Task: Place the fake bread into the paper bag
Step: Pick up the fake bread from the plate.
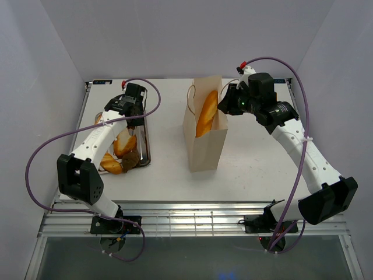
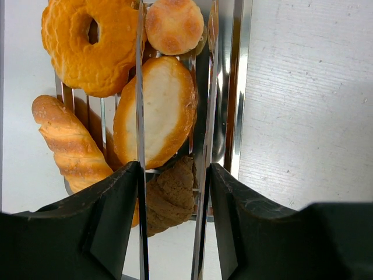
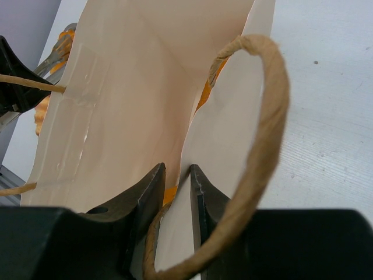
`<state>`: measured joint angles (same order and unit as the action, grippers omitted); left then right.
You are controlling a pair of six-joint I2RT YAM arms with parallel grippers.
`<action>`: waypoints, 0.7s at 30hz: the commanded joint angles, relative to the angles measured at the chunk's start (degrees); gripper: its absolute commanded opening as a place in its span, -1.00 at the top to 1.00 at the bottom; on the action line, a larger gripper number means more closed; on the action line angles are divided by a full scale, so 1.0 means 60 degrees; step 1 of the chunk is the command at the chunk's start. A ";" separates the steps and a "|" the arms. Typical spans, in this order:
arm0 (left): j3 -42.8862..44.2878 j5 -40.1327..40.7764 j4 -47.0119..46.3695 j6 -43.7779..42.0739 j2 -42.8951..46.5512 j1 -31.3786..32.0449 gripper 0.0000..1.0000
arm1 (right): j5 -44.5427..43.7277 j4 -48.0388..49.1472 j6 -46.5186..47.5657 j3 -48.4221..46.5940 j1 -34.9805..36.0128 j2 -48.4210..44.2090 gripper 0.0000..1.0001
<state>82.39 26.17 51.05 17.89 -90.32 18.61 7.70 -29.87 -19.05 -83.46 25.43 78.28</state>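
Observation:
The paper bag (image 1: 205,143) stands upright mid-table with a long baguette (image 1: 206,114) inside it. My right gripper (image 1: 224,105) is shut on the bag's right wall at the rim (image 3: 176,172), beside a cord handle (image 3: 271,116). More fake bread lies in the steel tray: a ring donut (image 2: 87,46), an oval roll (image 2: 154,111), a small round roll (image 2: 173,26), a long roll (image 2: 70,143) and a brown croissant (image 2: 172,195). My left gripper (image 2: 173,175) is part open around silver tongs (image 2: 140,116), whose blades straddle the oval roll above the tray (image 1: 147,140).
The tray's shiny rim (image 2: 233,87) borders white table on its right. The bag's second cord handle (image 1: 190,96) hangs on its left side. Purple cables loop off both arms. The table's metal front rail (image 1: 192,219) runs along the near edge.

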 commanded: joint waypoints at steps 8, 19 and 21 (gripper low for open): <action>0.0434 -0.0159 0.0076 -0.0169 -0.0385 0.0150 -0.22 | 0.0078 0.0422 -0.0004 0.0126 0.0039 -0.0185 0.40; 0.0112 0.0588 0.0164 -0.0037 -0.0664 0.0458 -0.21 | 0.0137 0.0525 -0.0019 0.0243 0.0053 -0.0156 0.40; 0.0082 0.0837 0.0193 -0.0037 -0.0737 0.0487 -0.22 | 0.0137 0.0539 -0.0033 0.0257 0.0039 -0.0156 0.40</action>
<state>82.91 27.68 52.23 17.50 -94.63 21.19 7.75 -28.91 -19.07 -82.56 25.43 78.26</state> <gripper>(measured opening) 0.608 0.303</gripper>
